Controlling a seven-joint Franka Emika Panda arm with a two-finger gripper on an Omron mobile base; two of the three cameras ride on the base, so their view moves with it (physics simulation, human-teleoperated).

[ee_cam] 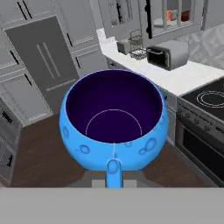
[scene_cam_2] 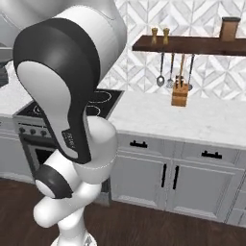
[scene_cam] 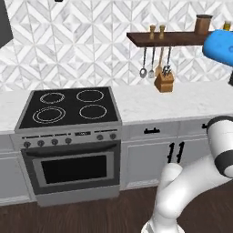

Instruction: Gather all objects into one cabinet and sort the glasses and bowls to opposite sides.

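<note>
The small blue mug [ee_cam: 113, 118] sits close before the hand camera, its dark inside facing the lens. My gripper [ee_cam: 113, 171] is shut on its handle, holding it high above the dark wood floor. In the left base view the blue mug [scene_cam: 219, 44] shows at the upper right edge, raised beside the wall shelf. A small orange-red thing [ee_cam: 185, 15] stands far off at the top of the hand view; I cannot tell what it is. The grey mug is out of view, but the wall cabinet shows at the top of the hand view.
A black stove [scene_cam: 68, 109] with an oven sits left of a white counter [scene_cam: 182, 102]. A knife block [scene_cam: 164, 83] stands under a wooden shelf [scene_cam: 168, 38] with hanging utensils. A toaster [ee_cam: 168, 54] and a wire rack [ee_cam: 138, 48] stand on the far counter.
</note>
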